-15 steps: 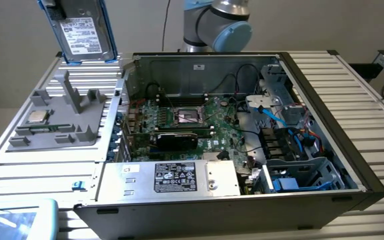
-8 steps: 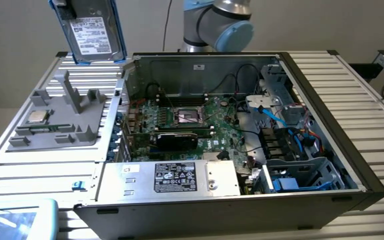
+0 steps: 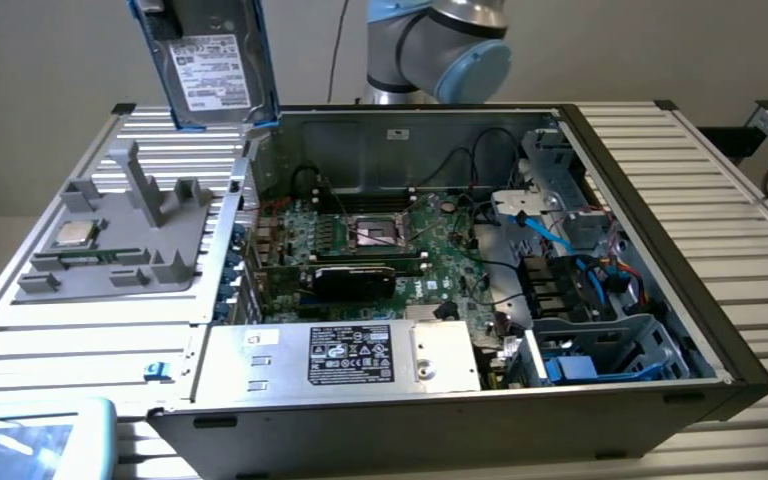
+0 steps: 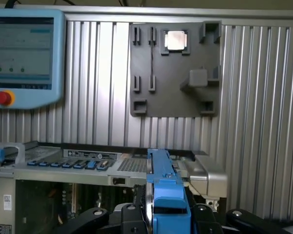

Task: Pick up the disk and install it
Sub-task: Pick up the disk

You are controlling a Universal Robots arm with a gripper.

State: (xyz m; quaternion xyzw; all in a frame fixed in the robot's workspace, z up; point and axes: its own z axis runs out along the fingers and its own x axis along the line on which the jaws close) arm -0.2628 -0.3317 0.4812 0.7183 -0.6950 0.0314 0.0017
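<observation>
Surface: ribbed aluminium table [image 3: 718,170] with an open computer case [image 3: 398,130] on it and a plain wall behind.
Exterior view gives: the disk [image 3: 211,70] face-on with its white label readable as a label, the motherboard [image 3: 371,240] in the case, and a silver box with a black label [image 3: 344,355] at the case's near end. The robot arm [image 3: 438,45] stands behind the case.
Wrist view gives: the disk's blue carrier bracket [image 4: 167,195] edge-on, with black fingers [image 4: 134,219] pressed against either side. Past them are a grey fixture tray [image 4: 173,73] holding a CPU chip [image 4: 176,40] and a teach pendant [image 4: 24,53] with a red button [image 4: 3,98].
Disk axis: long axis near upright with a slight tilt, and the label face is turned toward the exterior camera.
Disk vs hand: clamped between the fingers and hanging down from the gripper [image 4: 168,217], clear of everything else.
Hand state: closed on the disk — carrier gripped on both flat sides.
Below the hand: the case's back corner and the tray's edge — well apart from the disk.
</observation>
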